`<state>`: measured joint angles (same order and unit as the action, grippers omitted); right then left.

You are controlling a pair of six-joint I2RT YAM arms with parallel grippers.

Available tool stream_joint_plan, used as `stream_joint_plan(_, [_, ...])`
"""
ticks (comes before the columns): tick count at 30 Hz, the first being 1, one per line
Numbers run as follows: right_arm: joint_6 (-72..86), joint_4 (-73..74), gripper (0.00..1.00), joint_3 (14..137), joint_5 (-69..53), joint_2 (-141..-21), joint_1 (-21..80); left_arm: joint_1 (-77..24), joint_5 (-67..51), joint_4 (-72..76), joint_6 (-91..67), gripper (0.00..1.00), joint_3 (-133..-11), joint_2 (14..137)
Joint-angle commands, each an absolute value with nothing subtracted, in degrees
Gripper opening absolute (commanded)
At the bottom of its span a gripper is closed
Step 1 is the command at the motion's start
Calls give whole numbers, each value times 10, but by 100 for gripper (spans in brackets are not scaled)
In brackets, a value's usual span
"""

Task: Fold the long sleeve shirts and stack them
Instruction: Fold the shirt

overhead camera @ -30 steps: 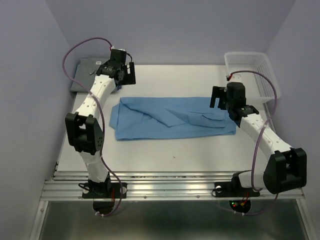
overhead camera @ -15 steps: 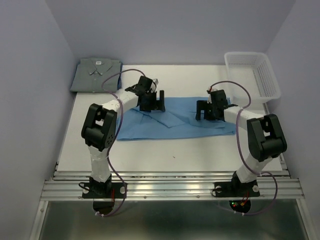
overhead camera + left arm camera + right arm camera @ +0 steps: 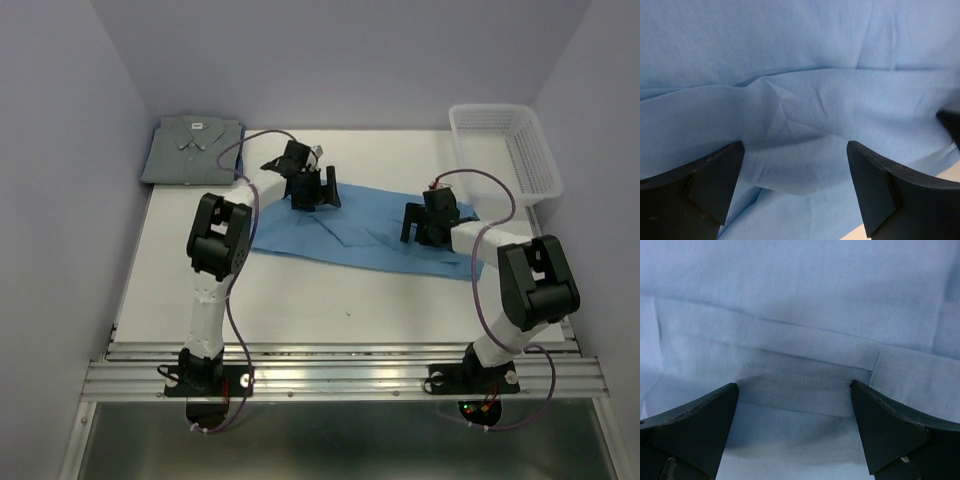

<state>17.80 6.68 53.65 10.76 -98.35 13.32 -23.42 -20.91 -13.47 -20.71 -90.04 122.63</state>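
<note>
The light sky-blue long sleeve shirt [image 3: 360,235] lies flattened and partly folded across the middle of the table, slightly skewed. The grey long sleeve shirt [image 3: 192,148] sits folded at the back left corner, its white neck label showing. My left gripper [image 3: 315,190] presses open on the blue shirt's back left part; in the left wrist view its fingers [image 3: 705,185] straddle a creased fold of blue cloth [image 3: 800,100]. My right gripper [image 3: 420,225] stands open on the shirt's right part, its fingers [image 3: 890,430] either side of a stitched hem [image 3: 800,385]. Neither grips cloth.
A white plastic mesh basket [image 3: 505,150] stands at the back right corner. The white table [image 3: 300,300] shows bare in front of the blue shirt. Purple walls close in the left, back and right sides.
The left arm swung from the grey shirt's corner down onto the blue shirt's back left part. The right gripper came down onto the shirt's right part. The blue shirt now lies more skewed.
</note>
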Motion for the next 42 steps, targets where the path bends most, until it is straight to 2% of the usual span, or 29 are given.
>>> stream_joint_plan(1, [223,136,100,454,9,-911,145,-234,-179,-222,-201,99,-1052,1369])
stream_joint_plan(2, [248,132,100,424,-30,-878,177,-235,-187,-253,-204,99,-1097,1419])
stream_joint_plan(3, [260,130,100,414,-48,-866,199,-236,-182,-309,-213,99,-1213,1447])
stream_joint_plan(5, [289,131,100,402,-54,-852,258,-240,-179,-368,-213,99,-1355,1515])
stream_joint_plan(6, [319,127,100,389,-61,-846,314,-242,-206,-388,-224,99,-1476,1577])
stream_joint_plan(7, [335,119,100,383,-74,-845,338,-241,-244,-395,-238,99,-1502,1598])
stream_joint_plan(8, [350,106,100,375,-113,-845,358,-239,-312,-349,-274,99,-1493,1595])
stream_joint_plan(11, [385,45,100,345,-173,-848,420,-239,-314,-213,-333,99,-1340,1524])
stream_joint_plan(13, [363,29,100,358,-185,-858,464,-237,-304,-196,-347,99,-1295,1509])
stream_joint_plan(18, [323,-71,100,371,-284,-896,518,-236,-297,-251,-351,99,-1343,1533])
stream_joint_plan(26, [269,-104,100,444,-258,-933,531,-240,-343,-162,-384,99,-1343,1528])
stream_joint_plan(32, [258,-134,100,498,-271,-1023,531,-254,-376,-102,-410,99,-1370,1536])
stream_joint_plan(34, [250,-120,100,503,-261,-1013,531,-258,-387,-98,-408,99,-1373,1528])
stream_joint_plan(38, [226,-59,100,507,-193,-944,531,-258,-337,-127,-376,99,-1347,1474])
stream_joint_plan(42, [227,-12,100,507,-174,-862,531,-253,-293,-169,-338,99,-1346,1378])
